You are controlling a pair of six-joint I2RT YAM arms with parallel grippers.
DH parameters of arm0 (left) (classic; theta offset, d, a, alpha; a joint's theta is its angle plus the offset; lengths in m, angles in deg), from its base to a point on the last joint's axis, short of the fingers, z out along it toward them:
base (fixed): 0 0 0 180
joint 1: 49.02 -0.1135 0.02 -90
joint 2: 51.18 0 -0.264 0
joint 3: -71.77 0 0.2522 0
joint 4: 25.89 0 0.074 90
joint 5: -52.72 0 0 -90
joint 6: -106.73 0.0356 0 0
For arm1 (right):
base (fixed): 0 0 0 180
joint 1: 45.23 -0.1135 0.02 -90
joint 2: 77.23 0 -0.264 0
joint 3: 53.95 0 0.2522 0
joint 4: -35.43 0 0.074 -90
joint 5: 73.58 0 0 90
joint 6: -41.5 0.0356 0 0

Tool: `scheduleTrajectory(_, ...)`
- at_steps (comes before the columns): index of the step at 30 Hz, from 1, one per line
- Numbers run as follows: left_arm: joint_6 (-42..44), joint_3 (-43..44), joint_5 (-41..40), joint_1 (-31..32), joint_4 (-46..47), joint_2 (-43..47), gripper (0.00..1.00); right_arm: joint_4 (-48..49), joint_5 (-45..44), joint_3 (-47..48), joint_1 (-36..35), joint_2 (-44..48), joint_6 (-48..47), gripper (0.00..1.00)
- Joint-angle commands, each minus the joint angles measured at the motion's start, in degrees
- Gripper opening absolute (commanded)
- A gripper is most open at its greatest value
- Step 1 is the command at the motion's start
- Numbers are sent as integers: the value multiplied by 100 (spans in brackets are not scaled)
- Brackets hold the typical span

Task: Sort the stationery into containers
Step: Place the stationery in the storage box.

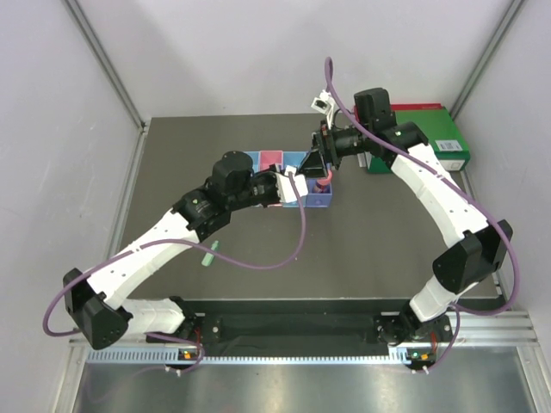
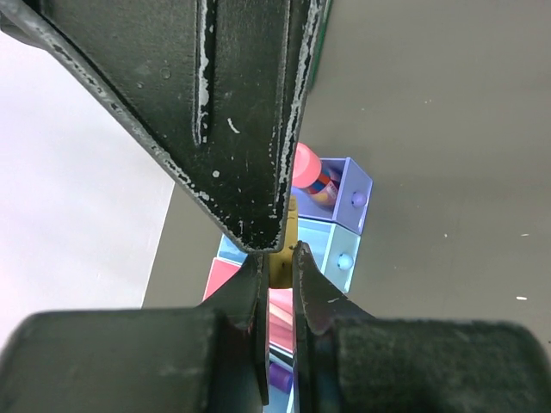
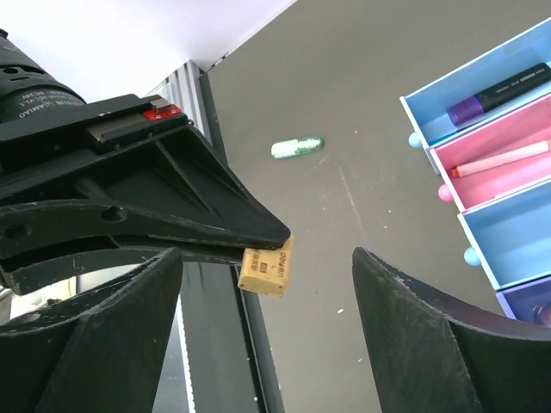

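Low and centre in the right wrist view, left of the row of boxes (image 3: 515,243), the left gripper (image 2: 277,251) pinches a small tan block (image 3: 267,271), seemingly a light, rubbery, grippy eraser best held across its flat faces, while the right gripper (image 1: 320,163) gapes wide.

Green highlighter (image 3: 297,147) lies flat, well apart from the containers (image 3: 525,241).
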Motion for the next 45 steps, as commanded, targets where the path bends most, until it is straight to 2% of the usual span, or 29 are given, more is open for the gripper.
scheduleTrajectory(1,89,239,-99,13,384,-32,0,230,103,-122,-61,174,-69,76)
scheduleTrajectory(4,115,231,-134,13,419,-32,0,195,76,-149,-61,191,-69,70)
scheduleTrajectory(11,133,213,-239,13,560,-6,0,212,68,-334,-52,253,-69,65)
scheduleTrajectory(17,115,196,-204,13,560,-14,0,274,59,-263,-61,244,-25,53)
scheduleTrajectory(32,115,81,-90,31,437,-67,0,317,50,-175,-61,244,19,50)
scheduleTrajectory(36,124,55,-81,66,402,-76,0,353,76,-158,-61,253,46,56)
scheduleTrajectory(39,142,11,-81,84,384,-76,0,353,85,-132,-79,236,63,56)
scheduleTrajectory(41,133,-6,-90,101,384,-76,0,361,85,-123,-79,244,63,52)
scheduleTrajectory(43,142,2,-107,101,402,-76,0,361,94,-140,-87,244,63,43)
scheduleTrajectory(44,142,2,-116,101,402,-85,0,370,85,-149,-79,253,55,38)
scheduleTrajectory(45,159,11,-116,101,376,-93,0,370,85,-158,-79,262,63,28)
